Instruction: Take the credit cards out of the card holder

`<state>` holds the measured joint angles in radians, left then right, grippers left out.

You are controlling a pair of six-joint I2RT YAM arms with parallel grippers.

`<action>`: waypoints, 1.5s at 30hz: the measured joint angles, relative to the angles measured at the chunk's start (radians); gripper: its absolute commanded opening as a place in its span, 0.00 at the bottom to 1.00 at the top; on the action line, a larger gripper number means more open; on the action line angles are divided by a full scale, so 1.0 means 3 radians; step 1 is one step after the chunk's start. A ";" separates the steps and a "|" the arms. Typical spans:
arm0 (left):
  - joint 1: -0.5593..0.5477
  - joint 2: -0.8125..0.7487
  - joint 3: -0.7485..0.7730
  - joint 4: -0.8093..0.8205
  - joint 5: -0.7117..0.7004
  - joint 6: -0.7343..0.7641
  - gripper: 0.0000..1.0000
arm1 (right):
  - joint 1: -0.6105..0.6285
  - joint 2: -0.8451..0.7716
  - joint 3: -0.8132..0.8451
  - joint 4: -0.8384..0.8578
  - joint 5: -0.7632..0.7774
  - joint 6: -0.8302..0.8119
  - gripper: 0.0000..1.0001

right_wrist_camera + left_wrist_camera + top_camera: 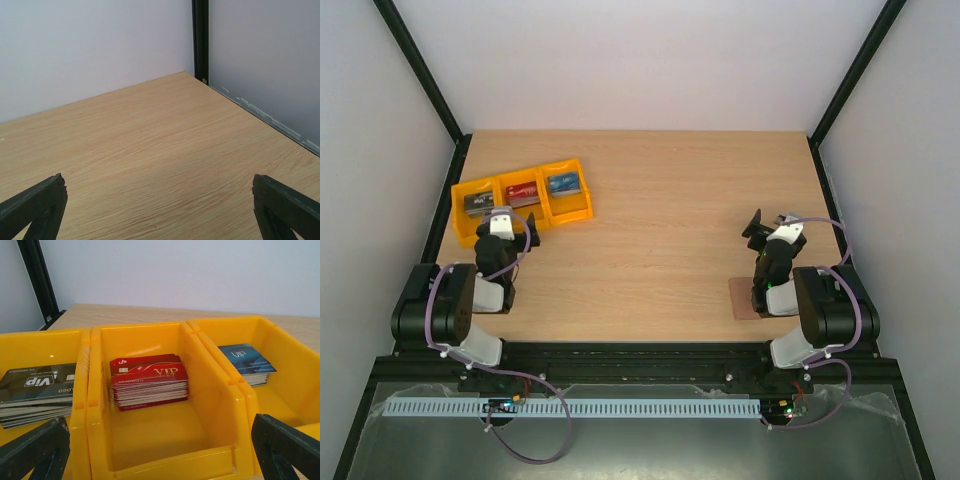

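Observation:
The tan-brown card holder [744, 298] lies flat at the near right of the table, partly hidden under my right arm. No cards show on it. Stacks of credit cards sit in a yellow three-compartment tray [576, 211]: dark grey [37, 387], red [149, 375] and blue [247, 360]. My left gripper [510, 222] is open and empty at the tray's near edge, its fingers [35, 450] spread either side of the middle compartment. My right gripper [772, 222] is open and empty over bare wood, beyond the holder, which is out of the right wrist view.
The tray's front rim [170, 462] is close under my left gripper. Grey walls and black frame posts [200, 40] close in the table at the back and both sides. My right gripper is near the right wall.

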<state>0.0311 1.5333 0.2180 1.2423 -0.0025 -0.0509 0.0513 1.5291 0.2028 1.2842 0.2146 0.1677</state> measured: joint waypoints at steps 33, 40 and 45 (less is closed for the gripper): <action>-0.0535 -0.1651 0.2084 -0.3302 0.1330 -0.0292 1.00 | -0.0041 -0.0790 0.3357 -0.6158 -0.0170 0.0885 0.99; -0.0722 -0.2041 0.1662 -0.3521 0.1128 -0.0865 1.00 | -0.0039 -0.0820 0.2336 -0.7184 -0.0815 0.1193 0.86; -0.0748 -0.2247 0.1584 -0.3726 0.1061 -0.1081 1.00 | -0.0039 -0.0821 0.1998 -0.7332 -0.0966 0.1387 0.85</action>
<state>-0.1932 0.8593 0.6933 0.1246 0.3157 -0.3752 0.0395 1.2827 0.8021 -0.9154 -0.0753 0.5838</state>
